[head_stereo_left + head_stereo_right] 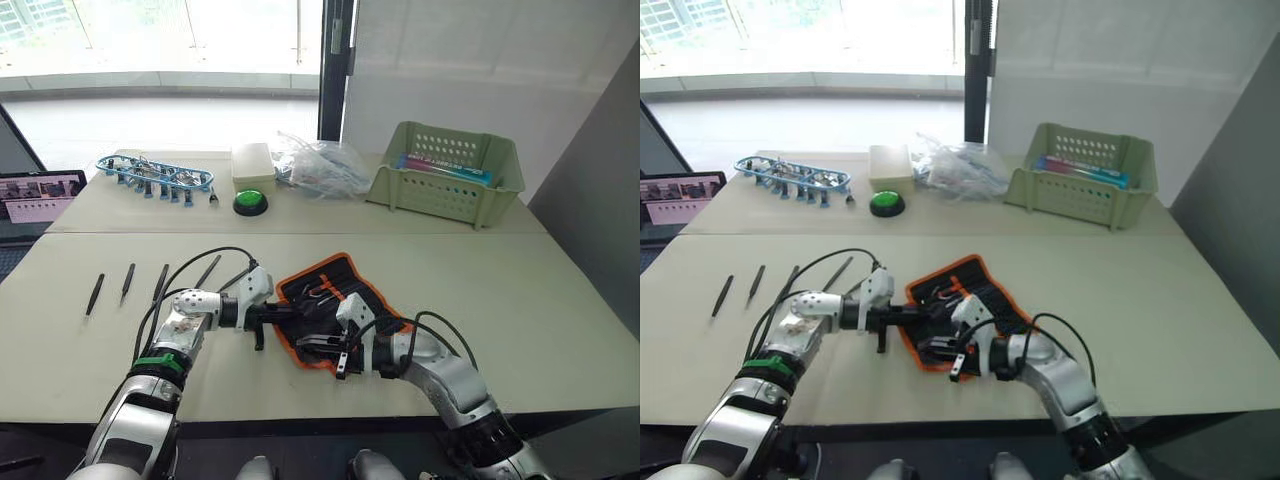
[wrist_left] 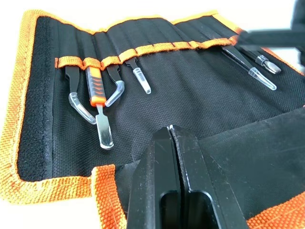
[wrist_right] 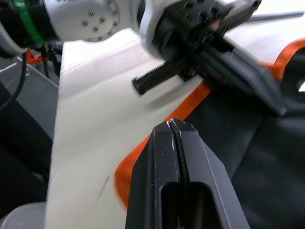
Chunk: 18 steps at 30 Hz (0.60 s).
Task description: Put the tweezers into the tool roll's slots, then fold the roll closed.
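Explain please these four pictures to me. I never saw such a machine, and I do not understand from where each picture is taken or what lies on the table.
It is a humanoid robot with two arms. The two wide pictures come from cameras in its head, looking down; the two close pictures come from cameras on its wrists.

On the table lies an open black tool roll with orange edging. The left gripper rests at it and the right gripper is moving above it, fingers shut. Whether they pinch the fabric is unclear.

The left wrist view shows tools already in the roll's orange slot strip. Five dark tweezers lie loose on the table to the robot's left.

Farther back are a blue rack of clips, a green button, a plastic bag and a green basket.
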{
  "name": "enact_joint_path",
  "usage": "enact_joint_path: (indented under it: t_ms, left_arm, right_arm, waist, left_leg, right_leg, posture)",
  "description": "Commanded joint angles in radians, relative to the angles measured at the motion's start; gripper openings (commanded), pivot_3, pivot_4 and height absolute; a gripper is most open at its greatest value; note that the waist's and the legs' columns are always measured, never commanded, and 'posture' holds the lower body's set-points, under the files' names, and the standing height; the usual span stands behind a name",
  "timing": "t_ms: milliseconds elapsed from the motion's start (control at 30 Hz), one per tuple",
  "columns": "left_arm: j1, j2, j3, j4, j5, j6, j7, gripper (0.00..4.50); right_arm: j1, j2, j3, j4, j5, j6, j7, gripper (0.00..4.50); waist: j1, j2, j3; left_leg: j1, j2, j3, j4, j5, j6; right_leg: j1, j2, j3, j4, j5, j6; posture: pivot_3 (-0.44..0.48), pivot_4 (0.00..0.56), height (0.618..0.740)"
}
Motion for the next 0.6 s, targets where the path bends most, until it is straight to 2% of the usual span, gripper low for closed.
enact_joint_path:
  t_ms: [33, 200, 300, 500, 600]
  left_arm:
    - [0.023, 0.003, -0.017, 0.024, 0.039, -0.005, -0.012, 0.04]
    - [-0.018, 0.006, -0.013, 0.079, 0.060, -0.062, -0.006, 0.04]
    - [-0.039, 0.003, -0.009, 0.107, 0.067, -0.085, -0.006, 0.04]
    - [-0.047, 0.008, -0.007, 0.141, 0.087, -0.126, -0.007, 0.04]
    - [-0.047, 0.007, -0.006, 0.150, 0.088, -0.138, -0.011, 0.04]
  right_arm:
    - [-0.059, 0.027, -0.005, 0.120, -0.051, -0.084, -0.014, 0.00]
    - [-0.132, 0.057, 0.005, 0.321, -0.124, -0.171, -0.012, 0.00]
    - [-0.141, 0.063, 0.009, 0.384, -0.141, -0.205, 0.013, 0.00]
    - [-0.070, 0.015, 0.033, 0.320, -0.129, -0.158, 0.103, 0.00]
    - [0.016, -0.031, 0.032, 0.206, -0.102, -0.088, 0.124, 0.00]
  waist:
    - [-0.001, 0.000, 0.000]
    - [-0.001, 0.000, 0.000]
    - [-0.002, 0.000, 0.000]
    - [-0.003, 0.000, 0.000]
    - [0.000, 0.001, -0.001]
  left_leg:
    - [0.000, 0.000, 0.000, 0.000, 0.000, 0.000]
    - [-0.002, 0.000, 0.000, 0.000, 0.000, 0.000]
    - [-0.001, 0.000, 0.000, 0.000, 0.000, 0.000]
    - [0.007, 0.000, 0.000, 0.000, 0.000, 0.000]
    - [0.011, 0.000, -0.001, 0.000, 0.000, 0.000]
  right_leg:
    - [0.000, 0.000, 0.000, 0.000, 0.000, 0.000]
    - [-0.001, 0.000, 0.000, -0.001, 0.001, -0.002]
    - [0.000, 0.000, 0.000, 0.000, 0.000, -0.001]
    - [0.008, 0.000, 0.000, -0.001, 0.000, 0.000]
    - [0.013, 0.000, 0.000, -0.003, -0.001, 0.000]
  posture:
    - [0.000, 0.150, 0.738]
    - [0.000, 0.150, 0.738]
    - [0.000, 0.150, 0.738]
    - [0.000, 0.150, 0.738]
    - [0.000, 0.150, 0.738]
